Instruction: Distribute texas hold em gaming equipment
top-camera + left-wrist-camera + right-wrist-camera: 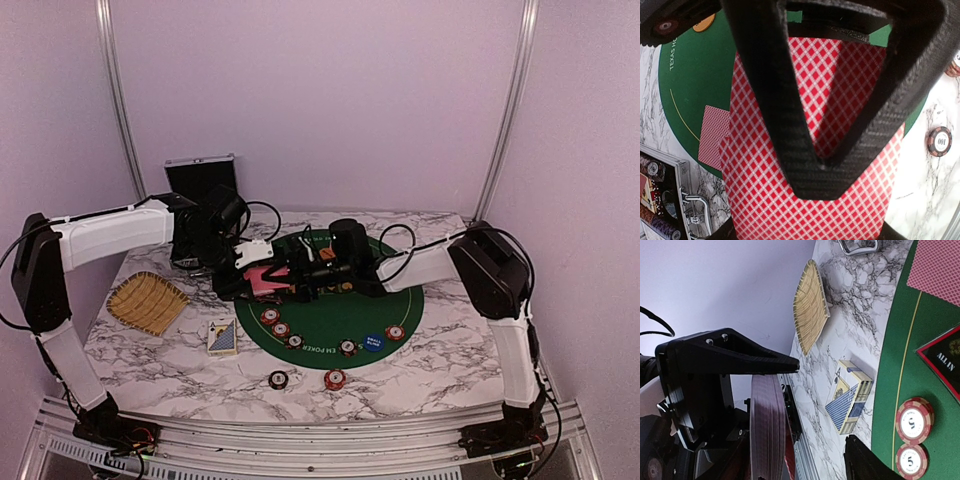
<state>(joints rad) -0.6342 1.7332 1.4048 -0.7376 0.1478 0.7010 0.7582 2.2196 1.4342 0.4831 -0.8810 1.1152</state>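
red-backed playing cards [815, 215], diamond-lattice stack | left tool [822, 175] pinching them | right tool [308, 280] spread

The left arm [110, 232] and right arm [428, 266] share one build: smooth white link shells joined by bulky matte-black joint housings. Thin black cables [268, 210] run in loose loops behind the jaws. The left gripper [822, 175] has jaws of black, finely ribbed plastic, each an open triangular frame tapering to a blunt tip. Two small pale screws [710, 341] sit at the wide end of one jaw, away from its tip.
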